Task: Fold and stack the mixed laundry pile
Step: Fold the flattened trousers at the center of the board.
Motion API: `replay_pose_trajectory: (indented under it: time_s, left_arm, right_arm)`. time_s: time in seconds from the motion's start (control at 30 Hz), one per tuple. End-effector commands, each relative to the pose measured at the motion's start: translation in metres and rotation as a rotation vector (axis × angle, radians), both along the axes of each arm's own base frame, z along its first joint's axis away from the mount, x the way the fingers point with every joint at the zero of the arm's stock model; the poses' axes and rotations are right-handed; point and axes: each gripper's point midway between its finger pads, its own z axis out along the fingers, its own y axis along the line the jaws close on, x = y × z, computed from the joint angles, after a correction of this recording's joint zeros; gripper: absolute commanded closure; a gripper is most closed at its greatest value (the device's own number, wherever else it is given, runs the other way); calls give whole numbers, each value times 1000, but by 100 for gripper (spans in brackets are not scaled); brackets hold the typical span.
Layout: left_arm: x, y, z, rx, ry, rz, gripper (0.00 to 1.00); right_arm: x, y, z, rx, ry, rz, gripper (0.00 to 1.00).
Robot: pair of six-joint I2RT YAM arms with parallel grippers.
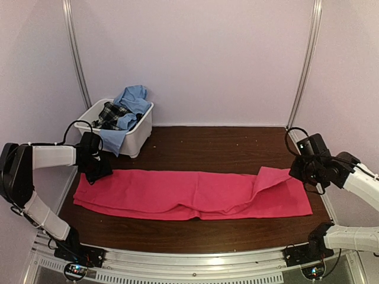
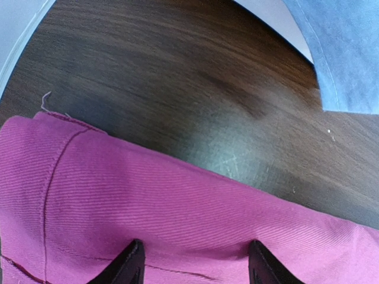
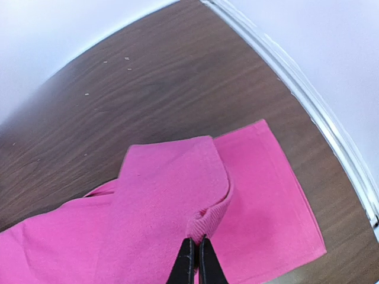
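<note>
A bright pink-red cloth (image 1: 189, 192) lies spread in a long band across the wooden table (image 1: 213, 148). Near its right end a flap is turned back over the rest. My right gripper (image 1: 299, 173) is shut on the thick folded edge of that flap, and the right wrist view shows the fold (image 3: 213, 213) pinched at the fingertips of the gripper (image 3: 196, 239). My left gripper (image 1: 95, 171) hangs over the cloth's left end. Its jaws are open, and the left wrist view shows the fingertips (image 2: 137, 245) right down at the pink fabric (image 2: 177, 207) with nothing held.
A white plastic tub (image 1: 135, 142) stands at the back left, holding a light blue shirt (image 1: 133, 97) and a plaid garment (image 1: 111, 112). The blue shirt (image 2: 349, 53) hangs over the tub's side close to my left gripper. Metal frame posts (image 1: 305, 65) and walls enclose the table.
</note>
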Motion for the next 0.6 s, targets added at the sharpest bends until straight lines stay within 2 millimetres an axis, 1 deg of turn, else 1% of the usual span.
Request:
replay_pose_trajectory:
  time_s: [0.0,0.1,0.23,0.27,0.3,0.33,0.37,0.4,0.43,0.47,0.5,0.57]
  left_arm:
    - [3,2,1,5,-19,-2,39]
    - [-1,5,6,23,-27,-11,37]
    - [-6,14,15,53,-40,-5,35]
    - [-8,16,17,57,-37,0,34]
    - [-10,19,18,58,-35,4,34]
    - [-12,22,18,52,-29,12,34]
    - [-13,24,19,44,-29,17,34]
    - [-13,26,21,40,-31,19,33]
    - [-12,26,25,35,-43,10,33]
    - [-10,21,30,23,-63,-21,32]
    - [-7,11,38,-11,-98,-71,31]
    - [-3,-7,50,-63,-145,-173,30]
  right_arm:
    - [-27,-39,-20,46,15,-221,100]
    - [-30,-56,-20,69,-8,-290,100]
    - [-27,-79,-10,47,-45,-343,100]
    - [-26,-86,-10,40,-42,-356,100]
    - [-25,-88,-14,44,-28,-353,100]
    - [-23,-88,-19,56,-15,-341,94]
    - [-22,-86,-26,71,5,-328,83]
    - [-22,-84,-33,82,23,-321,64]
    - [-23,-83,-37,89,36,-314,47]
    - [-23,-81,-37,97,36,-304,36]
    - [-22,-79,-34,101,23,-289,27]
    - [-14,-75,-19,99,-35,-235,20]
